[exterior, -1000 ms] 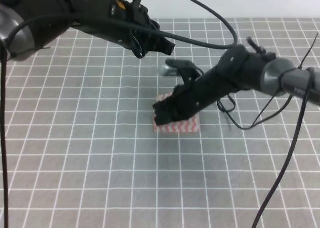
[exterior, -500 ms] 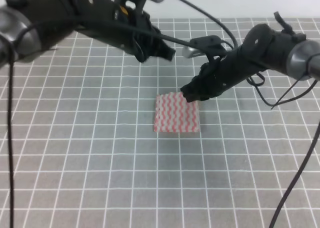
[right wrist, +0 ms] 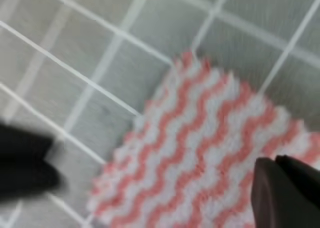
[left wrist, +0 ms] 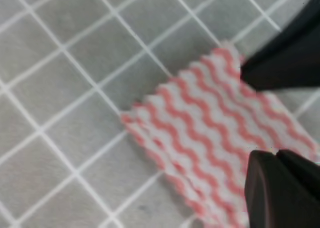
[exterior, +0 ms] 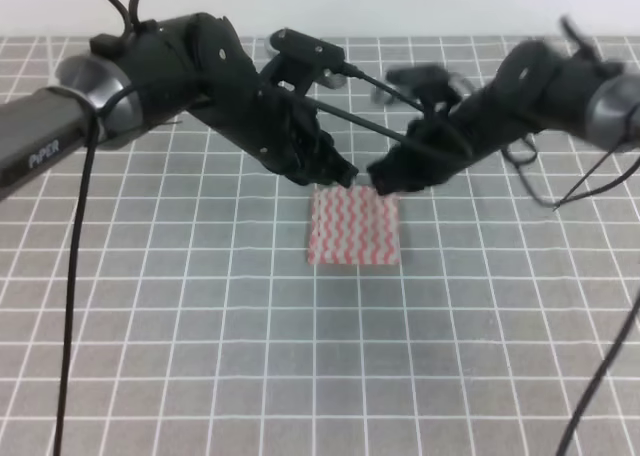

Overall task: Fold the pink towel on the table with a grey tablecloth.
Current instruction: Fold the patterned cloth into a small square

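Grey gridded surface (exterior: 200,356) is seen beneath both arms. Left end effector (exterior: 340,174) has been brought to the pink towel's (exterior: 352,226) far-left corner since a second ago; right end effector (exterior: 383,179) has stayed at its far-right corner. Neither opening can be told.

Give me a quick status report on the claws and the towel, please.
Left claw and right claw both at pink towel's far edge, open or shut unclear. Towel flat on grey tablecloth. Nothing in the way.
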Controlling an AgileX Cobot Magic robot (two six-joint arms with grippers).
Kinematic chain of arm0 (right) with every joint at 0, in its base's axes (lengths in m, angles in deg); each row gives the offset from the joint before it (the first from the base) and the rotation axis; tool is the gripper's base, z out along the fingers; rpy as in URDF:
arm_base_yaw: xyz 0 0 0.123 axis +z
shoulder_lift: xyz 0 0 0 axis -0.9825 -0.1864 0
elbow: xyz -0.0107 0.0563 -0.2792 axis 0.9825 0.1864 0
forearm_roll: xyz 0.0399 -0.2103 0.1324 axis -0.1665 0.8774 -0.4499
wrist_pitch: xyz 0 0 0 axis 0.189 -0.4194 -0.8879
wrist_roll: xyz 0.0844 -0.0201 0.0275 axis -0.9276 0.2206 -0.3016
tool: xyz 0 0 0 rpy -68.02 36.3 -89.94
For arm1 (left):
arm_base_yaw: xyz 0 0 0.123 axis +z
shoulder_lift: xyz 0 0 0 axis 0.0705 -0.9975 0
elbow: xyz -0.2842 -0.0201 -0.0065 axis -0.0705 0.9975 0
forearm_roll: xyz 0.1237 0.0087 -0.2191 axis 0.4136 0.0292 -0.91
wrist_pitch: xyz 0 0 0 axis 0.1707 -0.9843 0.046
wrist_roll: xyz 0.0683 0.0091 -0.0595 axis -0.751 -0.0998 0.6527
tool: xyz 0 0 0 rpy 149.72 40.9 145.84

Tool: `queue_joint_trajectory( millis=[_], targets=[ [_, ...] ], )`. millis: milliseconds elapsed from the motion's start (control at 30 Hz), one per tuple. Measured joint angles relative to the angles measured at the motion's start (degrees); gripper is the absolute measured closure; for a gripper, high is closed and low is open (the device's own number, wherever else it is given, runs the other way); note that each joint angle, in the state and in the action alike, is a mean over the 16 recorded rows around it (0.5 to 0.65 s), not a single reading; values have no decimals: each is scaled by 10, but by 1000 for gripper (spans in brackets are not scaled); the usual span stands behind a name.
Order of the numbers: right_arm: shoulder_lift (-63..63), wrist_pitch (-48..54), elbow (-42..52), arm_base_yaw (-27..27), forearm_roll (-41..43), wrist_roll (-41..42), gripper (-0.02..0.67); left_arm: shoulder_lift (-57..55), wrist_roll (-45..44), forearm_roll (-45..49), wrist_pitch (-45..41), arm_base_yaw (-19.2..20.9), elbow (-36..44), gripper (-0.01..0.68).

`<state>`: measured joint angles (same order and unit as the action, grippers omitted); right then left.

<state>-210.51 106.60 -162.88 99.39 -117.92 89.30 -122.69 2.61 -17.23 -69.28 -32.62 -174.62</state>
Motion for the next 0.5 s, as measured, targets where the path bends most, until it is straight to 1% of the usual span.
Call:
queue_joint_trajectory(
  millis=[300, 500],
  targets=[
    [21, 55, 1, -5, 3, -8, 665, -44, -55, -55, -50, 0, 0, 673],
    [9, 78, 2, -5, 4, -13, 665, -85, -66, -70, -70, 0, 0, 673]
  ],
)
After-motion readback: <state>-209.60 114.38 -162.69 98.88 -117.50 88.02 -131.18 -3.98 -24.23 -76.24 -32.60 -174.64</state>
